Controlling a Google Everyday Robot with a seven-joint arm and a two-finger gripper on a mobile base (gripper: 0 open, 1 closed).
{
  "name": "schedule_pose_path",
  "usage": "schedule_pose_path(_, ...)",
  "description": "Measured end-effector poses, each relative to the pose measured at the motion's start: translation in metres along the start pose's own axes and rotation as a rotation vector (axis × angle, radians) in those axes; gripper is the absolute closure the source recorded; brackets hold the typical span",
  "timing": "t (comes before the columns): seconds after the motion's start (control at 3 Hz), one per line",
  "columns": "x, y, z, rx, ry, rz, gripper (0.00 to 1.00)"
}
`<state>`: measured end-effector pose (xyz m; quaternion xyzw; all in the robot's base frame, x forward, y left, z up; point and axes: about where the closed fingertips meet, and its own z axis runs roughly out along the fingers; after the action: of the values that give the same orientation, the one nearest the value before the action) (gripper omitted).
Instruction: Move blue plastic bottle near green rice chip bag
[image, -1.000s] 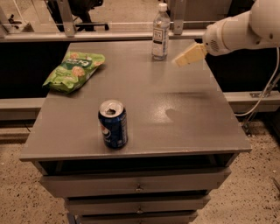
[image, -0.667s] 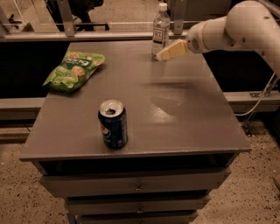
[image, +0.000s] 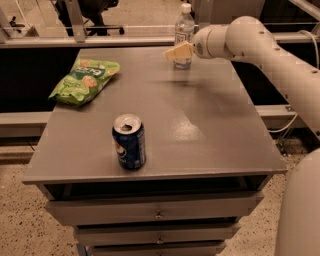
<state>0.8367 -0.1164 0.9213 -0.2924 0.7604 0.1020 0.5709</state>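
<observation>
The gripper (image: 176, 52) has swept left over the past second. It began well to the right of the bottle (image: 184, 27) and now sits across the bottle's lower body, at the far edge of the table (image: 210, 125). Whether it is open, or has closed on the bottle, I cannot tell (its pale tip simply overlaps the bottle from this angle). Behind it the white arm (image: 260, 42) reaches in from the right.

The bottle itself has not shifted: it stands upright at the far edge, right of centre. So my reading is that the approach is about finished and the grasp is the step in hand, with none of the carrying done.

The green chip bag (image: 84, 80) lies flat at the far left of the table, well apart from the bottle. A blue soda can (image: 129, 141) stands near the front edge, clear of the straight line between them.
</observation>
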Motion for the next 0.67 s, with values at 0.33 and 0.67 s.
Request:
schedule_pose_path(0.33,-0.002,-0.025,0.018,0.091,-0.057,0.011,0.0)
schedule_pose_path(0.67,-0.002,-0.043,0.036,0.124,-0.102,0.068,0.0)
